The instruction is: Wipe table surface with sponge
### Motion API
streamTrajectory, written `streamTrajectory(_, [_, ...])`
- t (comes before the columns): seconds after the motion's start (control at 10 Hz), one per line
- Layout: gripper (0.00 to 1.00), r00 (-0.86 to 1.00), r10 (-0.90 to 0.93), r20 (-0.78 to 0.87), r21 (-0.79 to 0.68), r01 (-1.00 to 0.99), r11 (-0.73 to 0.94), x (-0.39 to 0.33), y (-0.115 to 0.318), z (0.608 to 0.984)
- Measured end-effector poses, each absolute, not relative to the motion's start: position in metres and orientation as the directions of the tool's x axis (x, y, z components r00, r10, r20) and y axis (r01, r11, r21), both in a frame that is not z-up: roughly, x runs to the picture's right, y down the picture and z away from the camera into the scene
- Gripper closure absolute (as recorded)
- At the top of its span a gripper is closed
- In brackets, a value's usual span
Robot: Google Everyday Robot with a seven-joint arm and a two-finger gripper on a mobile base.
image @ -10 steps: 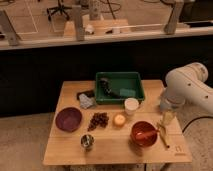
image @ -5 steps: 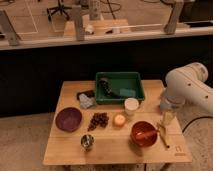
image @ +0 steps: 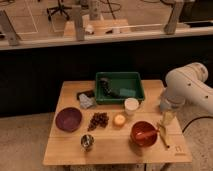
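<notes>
The wooden table (image: 115, 150) stands in the middle of the camera view. A green bin (image: 119, 88) sits at its back. Inside it lie a dark object (image: 106, 87) and a pale green flat block (image: 127, 92) that may be the sponge. My white arm (image: 186, 87) comes in from the right. My gripper (image: 167, 120) points down over the table's right edge, beside a red bowl (image: 145, 133), and is well apart from the bin. I cannot tell whether it holds anything.
On the table are a purple bowl (image: 68, 119), a grey crumpled cloth (image: 86, 100), a pile of dark grapes (image: 98, 120), a small metal cup (image: 87, 141), a white cup (image: 131, 106), an orange ball (image: 119, 119) and a yellow item (image: 163, 135) next to the red bowl.
</notes>
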State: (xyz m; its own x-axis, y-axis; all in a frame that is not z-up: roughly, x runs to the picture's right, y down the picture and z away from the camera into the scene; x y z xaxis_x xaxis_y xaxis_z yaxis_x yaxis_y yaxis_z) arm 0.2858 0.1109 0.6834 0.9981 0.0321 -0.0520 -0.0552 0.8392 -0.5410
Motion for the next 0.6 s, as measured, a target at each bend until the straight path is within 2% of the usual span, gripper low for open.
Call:
streamTrajectory(0.3, [0.20, 0.997, -0.066, 0.040, -0.504, 0.077, 0.860, 0.264, 0.094, 0.693])
streamTrajectory(0.6, [0.20, 0.979, -0.149, 0.141, -0.408, 0.195, 0.892, 0.226, 0.040, 0.732])
